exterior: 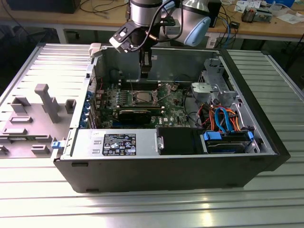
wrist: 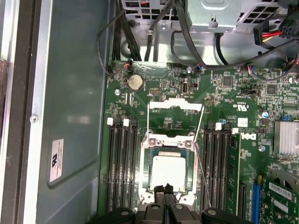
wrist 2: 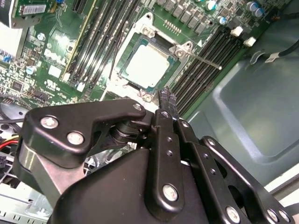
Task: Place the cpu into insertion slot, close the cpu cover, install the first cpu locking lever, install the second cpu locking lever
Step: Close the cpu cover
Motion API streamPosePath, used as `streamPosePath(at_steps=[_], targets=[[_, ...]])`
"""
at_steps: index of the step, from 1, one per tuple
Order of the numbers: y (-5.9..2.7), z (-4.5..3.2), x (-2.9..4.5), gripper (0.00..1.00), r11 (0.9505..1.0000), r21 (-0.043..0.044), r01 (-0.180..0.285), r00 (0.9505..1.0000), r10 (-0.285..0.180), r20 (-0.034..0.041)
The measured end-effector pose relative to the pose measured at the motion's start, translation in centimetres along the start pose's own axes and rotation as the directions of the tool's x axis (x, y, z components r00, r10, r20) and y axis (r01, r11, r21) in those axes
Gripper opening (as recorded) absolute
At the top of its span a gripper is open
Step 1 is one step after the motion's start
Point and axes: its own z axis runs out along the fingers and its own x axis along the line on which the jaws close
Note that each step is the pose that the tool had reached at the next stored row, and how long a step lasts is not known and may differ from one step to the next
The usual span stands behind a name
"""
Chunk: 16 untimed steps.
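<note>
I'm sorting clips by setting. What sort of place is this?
Likely a robotics lab or workshop: an open computer case on a metal table, a robot arm above it, a cluttered workbench behind.

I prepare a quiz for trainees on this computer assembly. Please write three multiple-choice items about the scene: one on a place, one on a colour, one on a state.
1. Where is the cpu? A. on the table outside the case; B. in the insertion slot; C. on the drive cage.
2. What colour is the circuit board? A. blue; B. red; C. green.
3. How is the gripper? A. shut and empty; B. wide open; C. shut on a cable.
Answers: 1 B, the chip sits in the socket; 2 C, the board is green; 3 A, it is closed with nothing held.
</note>
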Motion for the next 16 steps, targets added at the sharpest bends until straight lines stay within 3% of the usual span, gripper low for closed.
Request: streamPosePath(at_steps=[5,16], targets=[[1.46,0.07,-0.10,0.11,1.0000,-0.0001,-0.002,1.0000,0.002,0.0000],[1.65,0.10,-0.19,0.11,1.0000,0.0000,-0.006,1.0000,0.006,0.0002]])
